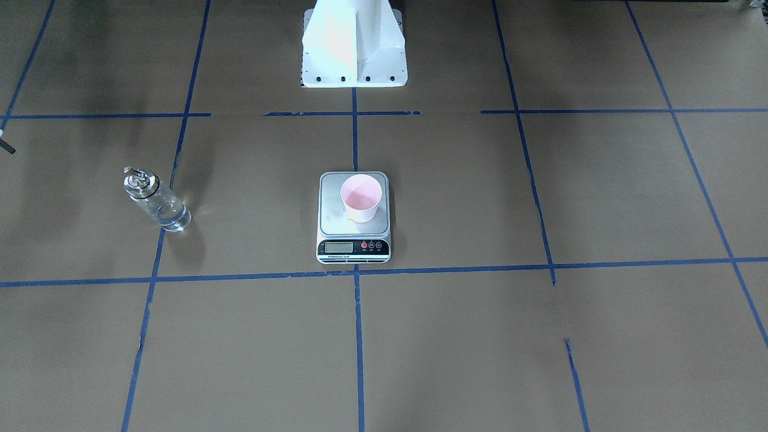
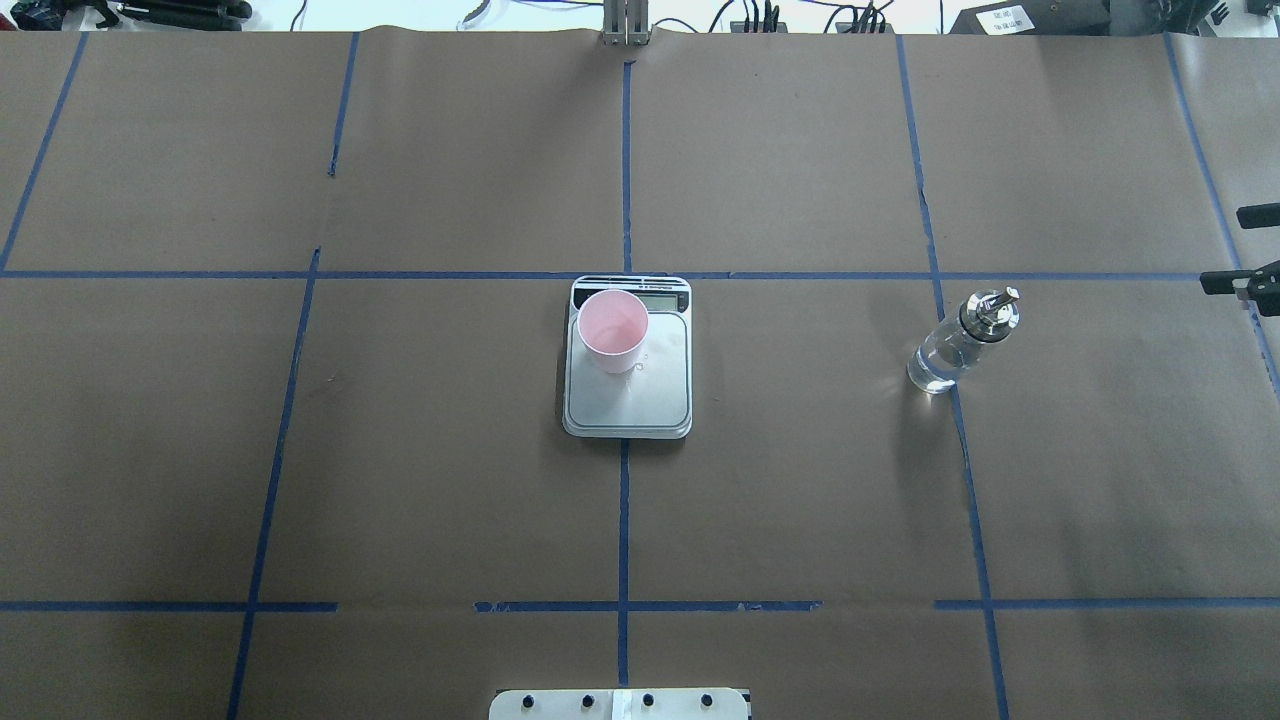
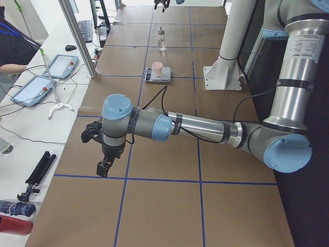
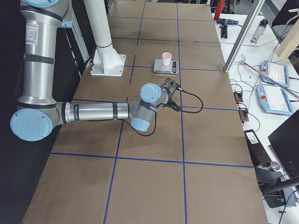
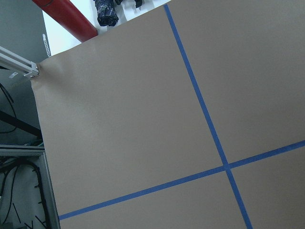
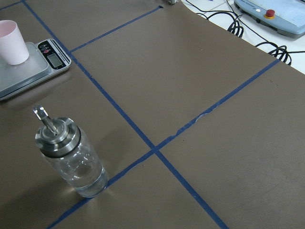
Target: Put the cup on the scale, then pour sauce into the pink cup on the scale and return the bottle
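The scale [image 1: 333,210] shows a dull grey metal platform and a glossy black front strip. On it, a matt paper cup [image 1: 361,200]; off to one side, a glossy clear glass bottle [image 1: 161,205] with polished metal cap. Beneath it, matt brown paper [image 1: 540,360].

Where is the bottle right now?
In the overhead view the bottle stands upright on the robot's right side, on a blue tape line, well right of the scale.

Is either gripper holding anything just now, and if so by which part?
Nothing held: bottle and cup stand alone, away from the left gripper and right gripper.
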{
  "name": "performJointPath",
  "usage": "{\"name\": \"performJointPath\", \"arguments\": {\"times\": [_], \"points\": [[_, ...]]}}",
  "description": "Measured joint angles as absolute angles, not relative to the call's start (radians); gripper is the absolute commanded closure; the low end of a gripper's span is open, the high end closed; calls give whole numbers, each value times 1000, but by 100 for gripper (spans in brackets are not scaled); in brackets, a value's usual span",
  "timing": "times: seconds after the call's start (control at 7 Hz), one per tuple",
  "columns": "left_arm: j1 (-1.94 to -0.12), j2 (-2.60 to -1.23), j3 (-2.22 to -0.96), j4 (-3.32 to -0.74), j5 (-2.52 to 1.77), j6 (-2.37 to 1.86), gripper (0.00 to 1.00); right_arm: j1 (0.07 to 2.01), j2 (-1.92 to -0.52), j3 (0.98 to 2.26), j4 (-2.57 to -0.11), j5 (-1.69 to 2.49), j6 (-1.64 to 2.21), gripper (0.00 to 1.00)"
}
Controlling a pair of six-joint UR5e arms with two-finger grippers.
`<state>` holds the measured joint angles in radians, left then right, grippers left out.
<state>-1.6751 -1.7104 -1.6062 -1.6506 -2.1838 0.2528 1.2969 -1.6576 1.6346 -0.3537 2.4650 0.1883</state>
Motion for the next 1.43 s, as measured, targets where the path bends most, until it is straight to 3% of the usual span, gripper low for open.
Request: {"name": "performJointPath", "arguments": {"times": [0.29, 0.57, 0.86, 1.43], "points": [[-1675, -1710, -1608, -1650, -2201, 252, 0, 1289, -1579, 1429, -147, 2506, 168, 4], [-1675, -1710, -1609, -1649, -2208, 252, 0, 1276, -1550, 1366, -42, 2522, 187, 1], [-1675, -1711, -1609, -1649, -2209, 252, 0, 1273, -1566, 1440, -13, 2495, 396, 1], [-1675, -1711, -1607, -1651, -2209, 252, 0, 1254, -1745, 1679, -8, 2369, 782, 2]]}}
